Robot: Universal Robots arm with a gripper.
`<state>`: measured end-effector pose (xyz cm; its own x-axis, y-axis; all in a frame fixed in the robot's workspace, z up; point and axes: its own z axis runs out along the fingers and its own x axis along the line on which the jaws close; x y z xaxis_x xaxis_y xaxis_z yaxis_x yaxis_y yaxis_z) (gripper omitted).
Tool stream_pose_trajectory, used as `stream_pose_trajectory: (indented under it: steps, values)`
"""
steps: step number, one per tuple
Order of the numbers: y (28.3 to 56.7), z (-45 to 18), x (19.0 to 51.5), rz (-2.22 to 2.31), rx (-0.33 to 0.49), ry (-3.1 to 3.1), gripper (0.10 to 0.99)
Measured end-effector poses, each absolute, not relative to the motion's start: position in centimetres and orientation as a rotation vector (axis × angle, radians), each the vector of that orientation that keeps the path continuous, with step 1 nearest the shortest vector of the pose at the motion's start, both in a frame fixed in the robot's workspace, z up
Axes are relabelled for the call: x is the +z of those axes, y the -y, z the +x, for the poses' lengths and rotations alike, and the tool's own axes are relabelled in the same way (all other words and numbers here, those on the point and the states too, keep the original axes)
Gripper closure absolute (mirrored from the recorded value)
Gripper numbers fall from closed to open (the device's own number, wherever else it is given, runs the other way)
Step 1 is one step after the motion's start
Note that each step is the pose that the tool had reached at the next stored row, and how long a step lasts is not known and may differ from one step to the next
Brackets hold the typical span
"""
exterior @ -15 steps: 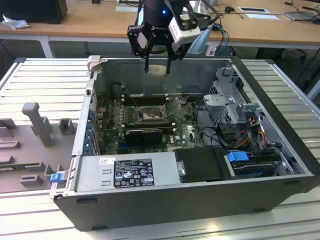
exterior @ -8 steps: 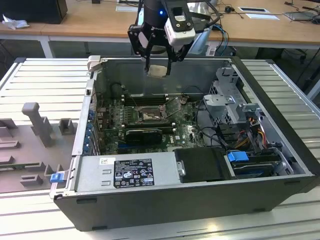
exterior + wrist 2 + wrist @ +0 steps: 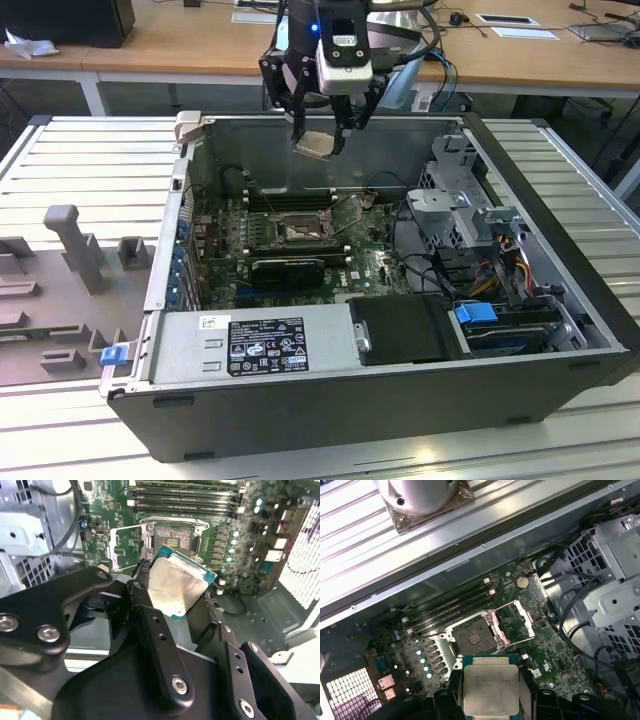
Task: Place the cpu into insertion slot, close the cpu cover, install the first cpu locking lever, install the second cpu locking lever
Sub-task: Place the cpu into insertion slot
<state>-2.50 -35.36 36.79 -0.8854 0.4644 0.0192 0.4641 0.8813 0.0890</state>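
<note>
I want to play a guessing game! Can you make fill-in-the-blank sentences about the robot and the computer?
1. The silvery square chip held in the gripper is the ___.
2. The insertion slot has no chip in it, so it is ___.
3. The cpu cover is swung ___, off the slot.
Missing words: cpu; empty; open.

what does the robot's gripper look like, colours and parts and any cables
The gripper is matte black. In the second wrist view it is built from flat jointed link bars with rounded ends, pinned by silver screws. In the exterior view a pale grey block sits above it beside a small blue light, and dark cables loop off the wrist.
</note>
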Motion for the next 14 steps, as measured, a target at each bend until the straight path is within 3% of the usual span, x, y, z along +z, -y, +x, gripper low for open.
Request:
stream_pose_trajectory:
  steps: [14]
  values:
    - [35.35, -2.52, 35.98, 1.282, 0.139, -2.844, 0.545]
